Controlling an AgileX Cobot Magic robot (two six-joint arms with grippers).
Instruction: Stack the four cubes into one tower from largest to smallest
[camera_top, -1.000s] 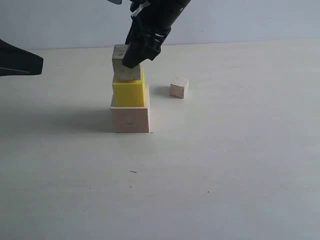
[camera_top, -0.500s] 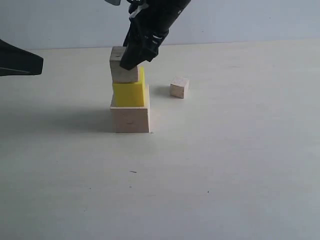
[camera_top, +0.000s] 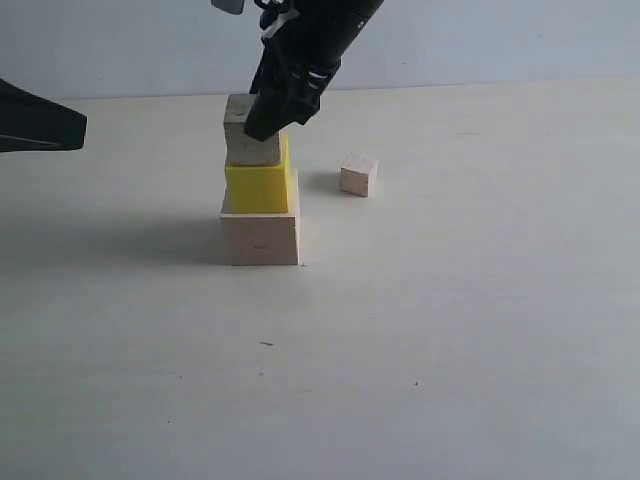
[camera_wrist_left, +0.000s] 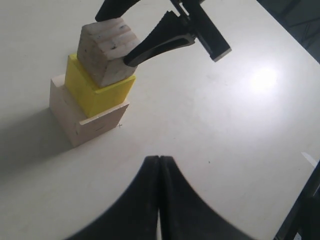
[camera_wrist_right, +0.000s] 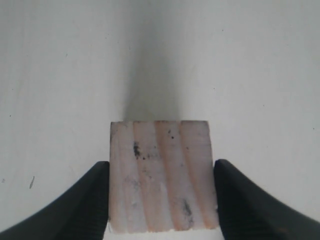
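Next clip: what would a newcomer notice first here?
The bright yellow cube stands out, sitting on the large wood cube mid-table. Directly above it, the right gripper clamps a third cube by its sides. A small cube lies alone on the table, right of the stack in the exterior view.

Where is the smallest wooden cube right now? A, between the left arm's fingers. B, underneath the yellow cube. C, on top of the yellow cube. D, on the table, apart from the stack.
D: the smallest cube sits by itself on the table, to the right of the stack in the exterior view.
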